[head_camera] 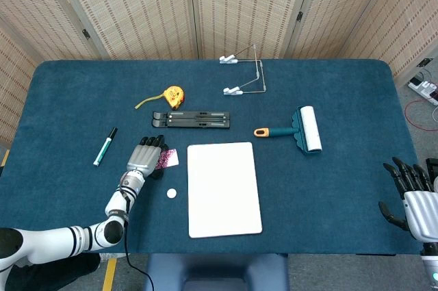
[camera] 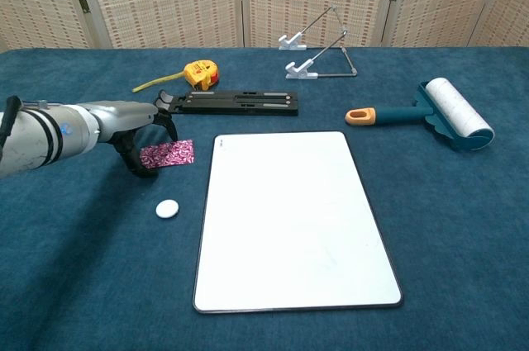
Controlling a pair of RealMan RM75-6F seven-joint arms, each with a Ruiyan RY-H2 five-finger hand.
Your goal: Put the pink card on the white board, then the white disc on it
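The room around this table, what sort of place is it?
Probably a robot test room or lab: a table covered in blue cloth with odd items on it, woven folding screens behind, and cables on the floor beside it.

Pink card [camera: 168,154] and white disc [camera: 167,209] lie left of white board [camera: 293,219].

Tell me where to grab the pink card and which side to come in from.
Judging by its pose, take the pink card by its left edge, coming from the left: it lies flat on the cloth, the left hand is already at that end, and the white board lies close on its right.
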